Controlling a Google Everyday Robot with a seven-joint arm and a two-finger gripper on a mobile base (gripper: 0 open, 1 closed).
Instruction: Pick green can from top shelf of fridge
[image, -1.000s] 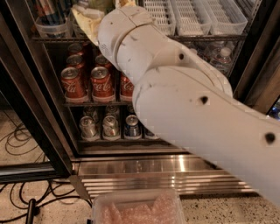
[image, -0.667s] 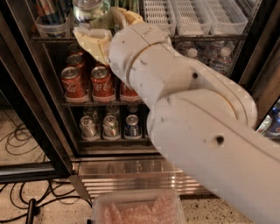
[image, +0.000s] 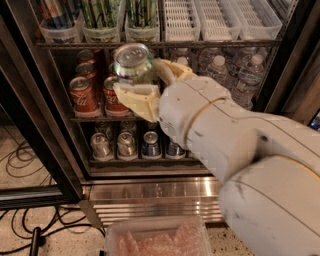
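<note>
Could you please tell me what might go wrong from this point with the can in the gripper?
The gripper holds the green can in mid-air, just in front of the red cola cans; it might slip from the grip and fall. Swinging the arm could also knock those cans.

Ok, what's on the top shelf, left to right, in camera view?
Bin of bluish cans, bin of green cans, second bin of green cans, white slotted bins. Below, the gripper holds the green can.

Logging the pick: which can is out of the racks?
The green can, clamped in the gripper in front of the fridge; the red cola cans and others all sit on racks.
</note>
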